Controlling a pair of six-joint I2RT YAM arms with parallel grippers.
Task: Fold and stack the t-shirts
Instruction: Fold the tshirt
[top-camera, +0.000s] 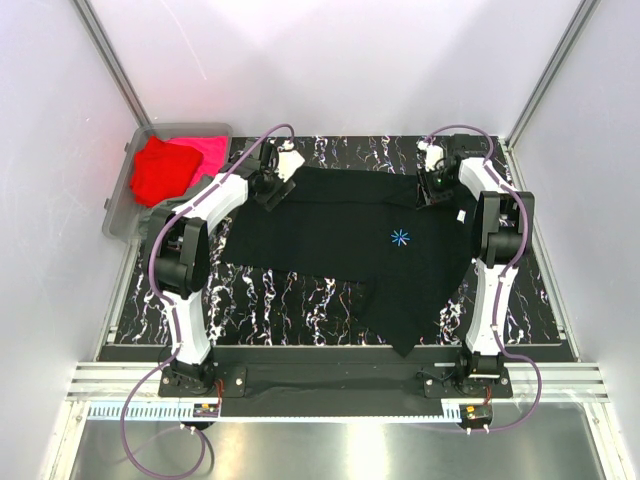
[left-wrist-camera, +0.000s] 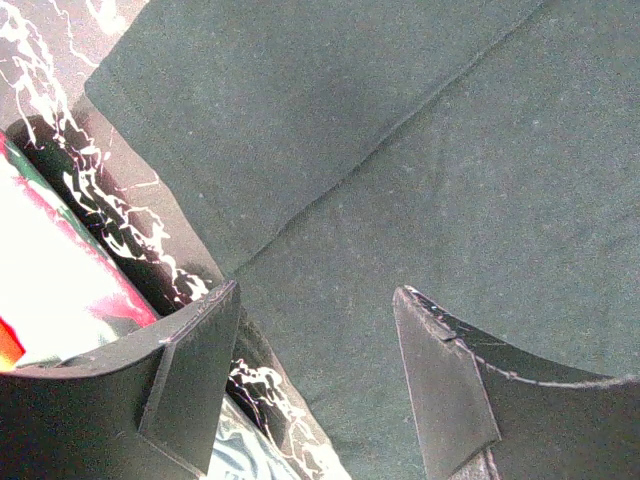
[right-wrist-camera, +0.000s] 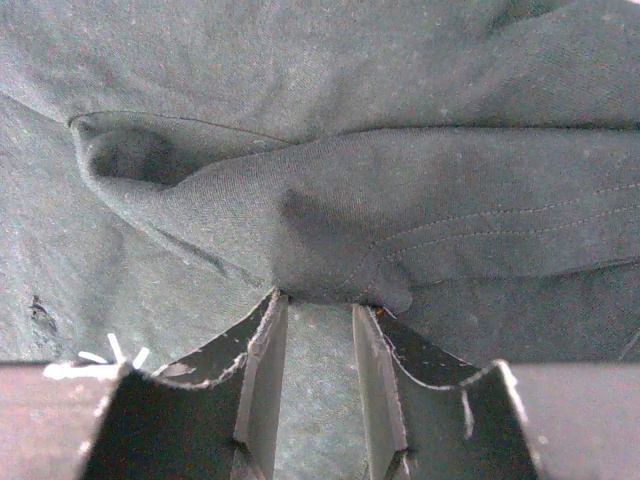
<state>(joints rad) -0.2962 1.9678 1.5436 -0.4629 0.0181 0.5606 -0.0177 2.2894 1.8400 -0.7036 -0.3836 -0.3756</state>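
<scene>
A black t-shirt (top-camera: 340, 235) with a tiny blue starburst print (top-camera: 401, 237) lies spread on the marbled black table. My left gripper (top-camera: 268, 188) is at its far left corner. In the left wrist view it (left-wrist-camera: 318, 290) is open, its fingers wide apart over the shirt's edge (left-wrist-camera: 420, 180) and holding nothing. My right gripper (top-camera: 432, 192) is at the far right corner. In the right wrist view it (right-wrist-camera: 316, 300) is nearly closed, pinching a raised fold of the black shirt (right-wrist-camera: 400, 210) at its fingertips.
A grey bin (top-camera: 120, 200) at the table's far left holds a red t-shirt (top-camera: 160, 172) and a magenta-pink one (top-camera: 208, 152). White enclosure walls stand on the far, left and right sides. A pointed flap of the black shirt (top-camera: 405, 330) reaches toward the near edge.
</scene>
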